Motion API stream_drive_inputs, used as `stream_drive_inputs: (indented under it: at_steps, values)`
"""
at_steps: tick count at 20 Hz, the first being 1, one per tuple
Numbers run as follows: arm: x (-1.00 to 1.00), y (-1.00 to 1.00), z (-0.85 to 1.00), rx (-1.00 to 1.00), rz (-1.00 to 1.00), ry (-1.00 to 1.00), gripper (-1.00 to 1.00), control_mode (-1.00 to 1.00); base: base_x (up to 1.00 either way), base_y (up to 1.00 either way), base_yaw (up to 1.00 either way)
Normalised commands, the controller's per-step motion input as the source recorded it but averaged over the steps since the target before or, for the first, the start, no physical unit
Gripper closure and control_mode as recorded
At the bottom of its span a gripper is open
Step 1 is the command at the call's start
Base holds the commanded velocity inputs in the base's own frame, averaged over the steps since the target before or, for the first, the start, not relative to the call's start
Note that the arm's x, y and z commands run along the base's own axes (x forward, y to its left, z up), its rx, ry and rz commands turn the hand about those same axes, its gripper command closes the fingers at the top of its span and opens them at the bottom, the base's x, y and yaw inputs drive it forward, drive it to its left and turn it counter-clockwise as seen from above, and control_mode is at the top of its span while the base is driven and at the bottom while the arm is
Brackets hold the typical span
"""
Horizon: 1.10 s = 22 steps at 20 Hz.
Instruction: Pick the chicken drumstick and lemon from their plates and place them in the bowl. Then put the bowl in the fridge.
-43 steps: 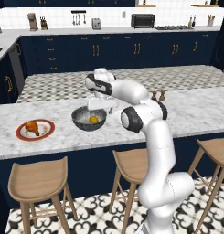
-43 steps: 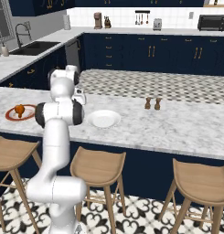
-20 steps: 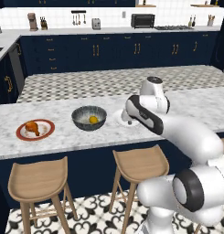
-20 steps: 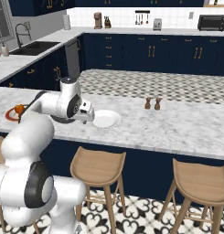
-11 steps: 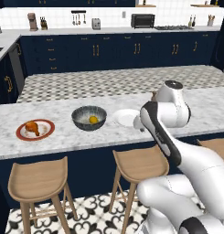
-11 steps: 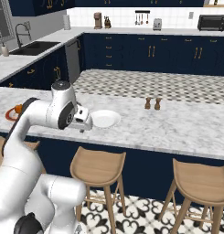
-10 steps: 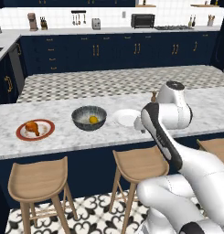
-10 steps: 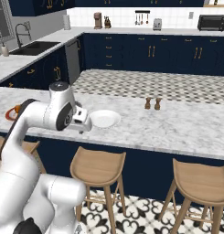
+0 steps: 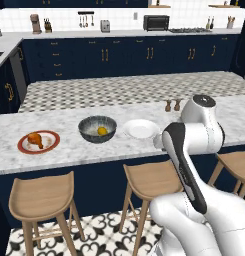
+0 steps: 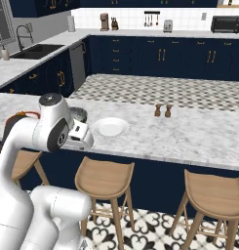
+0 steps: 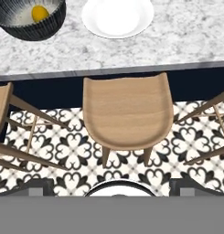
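The chicken drumstick (image 9: 35, 139) lies on the red-rimmed plate (image 9: 53, 145) at the left of the marble counter. To its right stands the speckled dark-grey bowl (image 9: 89, 125) with the lemon (image 9: 102, 131) inside it. In the hand view the bowl (image 11: 49, 28) and the lemon (image 11: 39, 13) sit at the top left. The plain white plate (image 9: 141, 129) beside the bowl is bare. My gripper (image 11: 112, 188) is open and holds nothing. It hangs off the counter's front edge, looking down on a stool, its fingertips (image 11: 35, 186) wide apart. The fridge is out of view.
Wooden stools (image 11: 127, 112) line the counter's front over a patterned tile floor. Two small shakers (image 9: 172, 105) stand behind the white plate (image 10: 110, 127). Navy cabinets and a back counter with appliances run along the far wall.
The arm has swung away from above the bowl, to the right and down past the counter's front edge. The gripper stayed open. The lemon, bowl and plates have not moved.
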Motion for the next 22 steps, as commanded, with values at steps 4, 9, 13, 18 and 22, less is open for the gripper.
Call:
stream_drive_inputs:
  at_steps: [4,9,13,18,22]
  values:
    - [0.0,0.0,0.07,-0.03,0.0,0.06,-1.0,-1.0,0.0,0.0,0.0]
    - [0.0,0.0,0.01,-0.01,0.0,0.03,-1.0,-1.0,0.0,0.0,0.0]
    - [0.0,0.0,0.01,0.0,0.0,0.01,-1.0,1.0,-0.02,0.0,0.0]
    - [0.0,0.0,0.0,0.0,0.0,0.0,-1.0,1.0,-0.67,0.41,0.01]
    - [0.0,0.0,0.0,0.0,0.0,0.0,-1.0,1.0,-0.02,1.0,0.0]
